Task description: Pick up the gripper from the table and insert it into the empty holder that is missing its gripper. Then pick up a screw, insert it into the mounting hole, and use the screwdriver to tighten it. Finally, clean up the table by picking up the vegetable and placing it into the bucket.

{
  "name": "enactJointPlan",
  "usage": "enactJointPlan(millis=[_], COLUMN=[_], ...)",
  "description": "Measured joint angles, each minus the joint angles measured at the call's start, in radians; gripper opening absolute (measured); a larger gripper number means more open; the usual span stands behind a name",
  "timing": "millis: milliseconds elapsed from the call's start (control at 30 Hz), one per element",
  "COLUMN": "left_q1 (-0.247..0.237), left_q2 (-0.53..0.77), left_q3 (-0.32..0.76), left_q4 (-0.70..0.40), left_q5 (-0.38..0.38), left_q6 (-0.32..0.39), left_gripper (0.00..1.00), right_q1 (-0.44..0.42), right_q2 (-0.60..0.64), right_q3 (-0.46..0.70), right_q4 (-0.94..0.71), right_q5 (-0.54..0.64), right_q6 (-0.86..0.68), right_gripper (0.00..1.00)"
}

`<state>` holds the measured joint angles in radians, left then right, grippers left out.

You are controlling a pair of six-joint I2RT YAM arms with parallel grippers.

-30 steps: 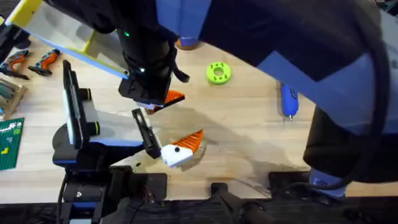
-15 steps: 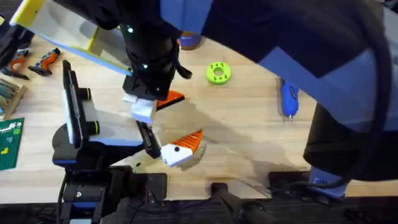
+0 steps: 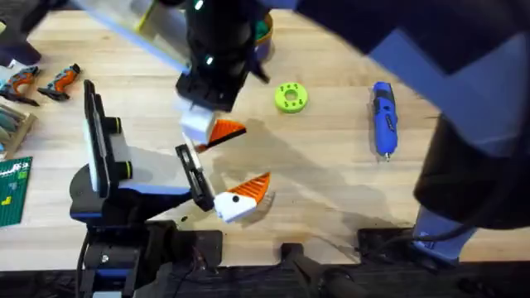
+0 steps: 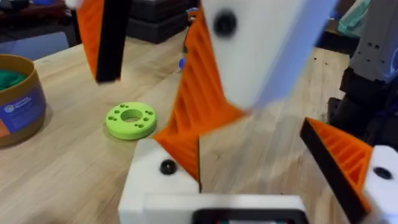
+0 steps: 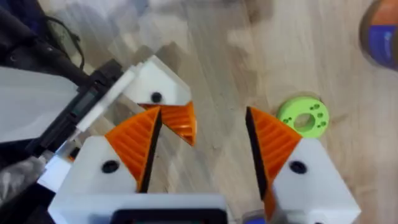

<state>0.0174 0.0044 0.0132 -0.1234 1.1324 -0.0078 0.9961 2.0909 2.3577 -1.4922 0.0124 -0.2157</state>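
My left gripper [image 3: 248, 159] [image 4: 245, 134] stands wide open, its fingers pointing right. The small orange gripper [image 3: 226, 132] [image 5: 180, 122] sits on the white holder [image 5: 155, 86] [image 4: 152, 183], my left arm's far finger. Just above it hangs my right gripper [image 3: 205, 122] [image 5: 202, 115] [image 4: 163, 43], open and holding nothing. The blue screwdriver [image 3: 383, 120] lies at the right. The bucket [image 3: 262, 40] [image 4: 22, 102] [image 5: 380, 31] stands at the back with something green inside; I cannot tell whether that is the vegetable. A screw is out of view.
A lime green disc [image 3: 290, 97] [image 4: 130, 119] [image 5: 303, 117] lies right of the grippers. Orange-handled tools [image 3: 60, 81] and a green card [image 3: 12, 192] sit at the far left. My right arm crosses large and dark over the table's right and back.
My right gripper has drawn up and away toward the back, off the left arm's far finger. The orange gripper has stayed on the holder. The left arm has not moved.
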Motion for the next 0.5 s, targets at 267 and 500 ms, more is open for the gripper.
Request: enactJointPlan(millis=[267, 500], left_q1=[0.0, 0.0], left_q2=[0.0, 0.0], left_q3=[0.0, 0.0], left_q4=[0.0, 0.0], left_q5=[0.0, 0.0], left_q6=[0.0, 0.0], left_gripper=[0.985, 0.985], right_q1=[-0.054, -0.127], right_q2=[-0.113, -0.154], right_q3=[0.0, -0.001], right_q4=[-0.001, -0.003], right_q5=[-0.003, -0.01], right_q6=[0.052, 0.114], right_gripper=[0.791, 0.793])
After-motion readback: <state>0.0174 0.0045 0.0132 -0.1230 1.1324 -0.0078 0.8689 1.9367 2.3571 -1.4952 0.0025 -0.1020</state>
